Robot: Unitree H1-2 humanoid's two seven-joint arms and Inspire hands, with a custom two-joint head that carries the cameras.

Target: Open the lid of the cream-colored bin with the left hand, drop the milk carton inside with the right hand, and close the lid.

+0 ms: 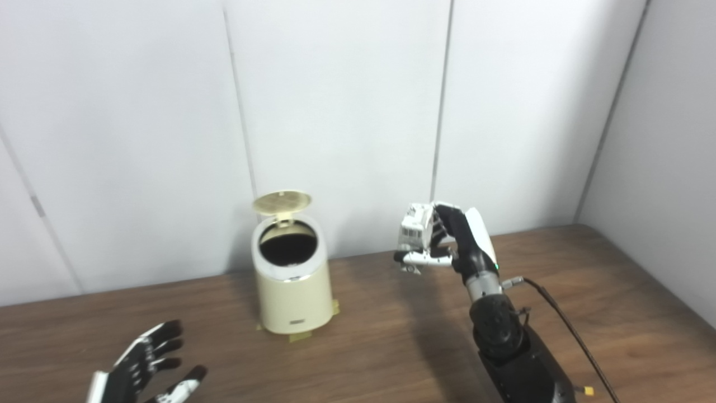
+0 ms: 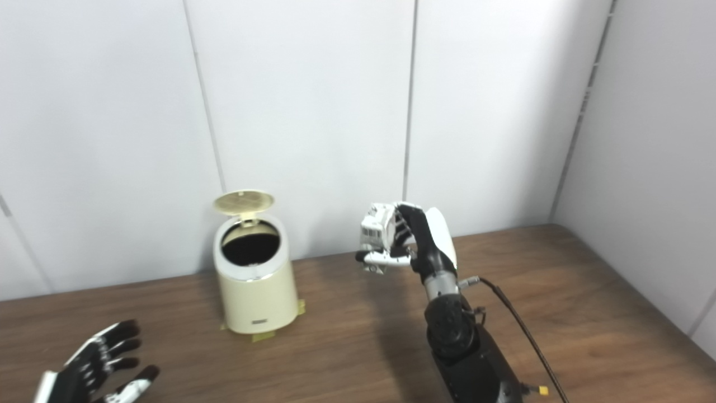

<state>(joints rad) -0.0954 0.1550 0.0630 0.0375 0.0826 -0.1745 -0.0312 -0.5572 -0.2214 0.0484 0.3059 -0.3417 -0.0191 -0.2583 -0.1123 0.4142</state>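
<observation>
The cream-colored bin (image 1: 292,294) stands on the wooden table near the back wall. Its round lid (image 1: 281,202) is tipped up and open, and the dark inside shows. My right hand (image 1: 456,238) is shut on the white milk carton (image 1: 415,226) and holds it in the air above the table, to the right of the bin and about level with its rim. My left hand (image 1: 146,366) is open and empty, low at the front left of the table, apart from the bin.
The wooden table (image 1: 391,341) runs up to white wall panels at the back and right. A black cable (image 1: 565,324) trails from my right wrist. Yellow tape tabs (image 1: 299,336) mark the bin's base.
</observation>
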